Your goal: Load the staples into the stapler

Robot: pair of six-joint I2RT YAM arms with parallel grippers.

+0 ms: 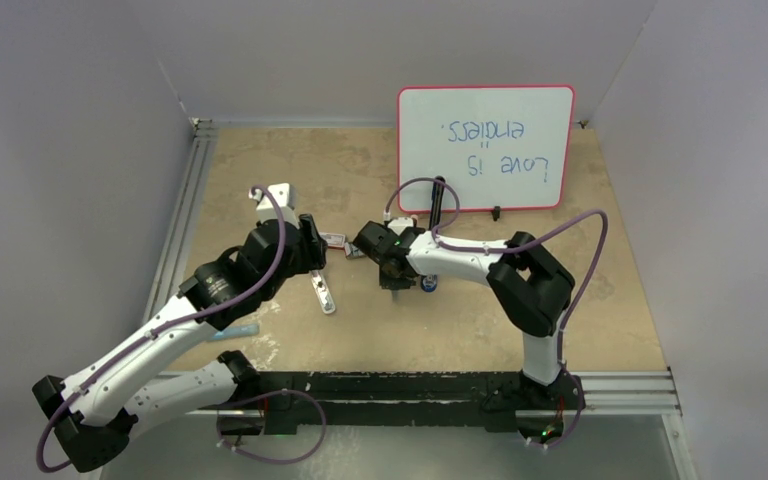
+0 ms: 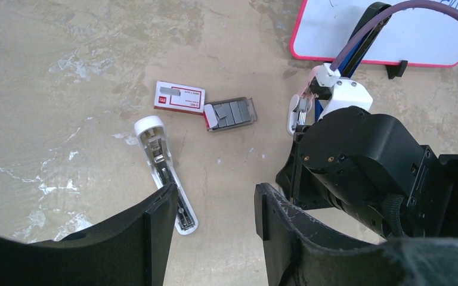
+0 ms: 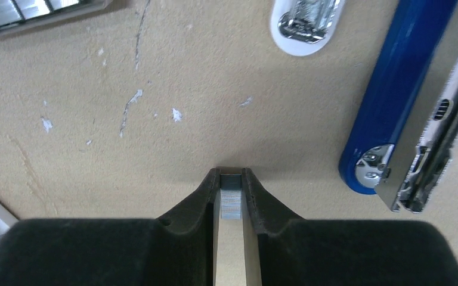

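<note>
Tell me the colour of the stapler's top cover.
Black; the stapler shows best in the right wrist view.

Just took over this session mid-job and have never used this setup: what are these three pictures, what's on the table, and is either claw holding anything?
Two robot arms with two-finger grippers are bolted at the near edge of a table. The wide picture looks down from above and behind them; the other two come from cameras on each wrist. On it: an opened black-and-blue stapler, a tray of staple strips, a red-and-white box, a white oblong bar, and a whiteboard at the back. The left gripper is open and holds nothing. The right gripper is shut on a small strip of staples, near the stapler.
</note>
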